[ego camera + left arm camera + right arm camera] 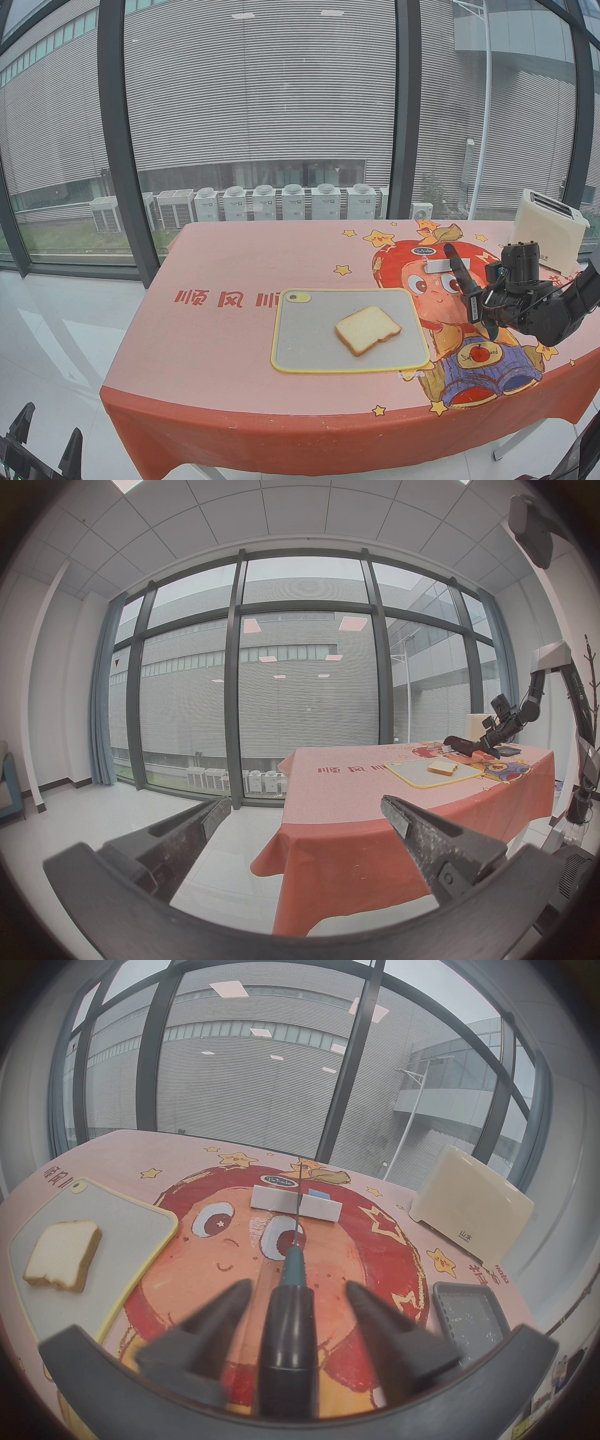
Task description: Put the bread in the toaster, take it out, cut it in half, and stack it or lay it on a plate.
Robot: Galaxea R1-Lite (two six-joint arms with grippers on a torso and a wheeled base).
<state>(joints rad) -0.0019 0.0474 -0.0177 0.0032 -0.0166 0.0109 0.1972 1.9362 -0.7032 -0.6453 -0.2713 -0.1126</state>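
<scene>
The bread is lying mid-frame on a cutting board. At right, the fingers of the right gripper are closing on a knife. The right wrist view is revealing a dark tray beside the toaster. The fingers of the left gripper are gaping.

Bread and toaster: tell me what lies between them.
In the head view, the right gripper closing on the knife hangs between the bread and the toaster, near a white holder on the tablecloth.
</scene>
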